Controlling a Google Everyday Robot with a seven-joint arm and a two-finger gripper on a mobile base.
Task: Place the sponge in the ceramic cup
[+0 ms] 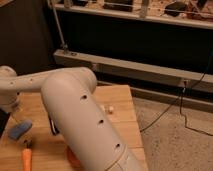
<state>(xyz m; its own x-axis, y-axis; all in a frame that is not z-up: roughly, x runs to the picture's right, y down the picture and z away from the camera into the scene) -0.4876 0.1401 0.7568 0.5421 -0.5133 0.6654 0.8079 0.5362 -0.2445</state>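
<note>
The blue sponge (pixel 20 129) lies on the wooden table (pixel 120 100) near its left side. My gripper (pixel 3 121) shows only as a pale-grey part at the left edge of the camera view, just left of and above the sponge. My thick white arm (pixel 80 115) crosses the middle of the view and covers much of the table. The ceramic cup is hidden or out of view.
An orange object (pixel 26 158) lies in front of the sponge. A sliver of the red-orange bowl (pixel 73 159) peeks out under the arm. A small white piece (pixel 109 108) sits toward the back right of the table. Beyond the table stand a dark shelf unit (pixel 135 40) and floor cables (pixel 175 115).
</note>
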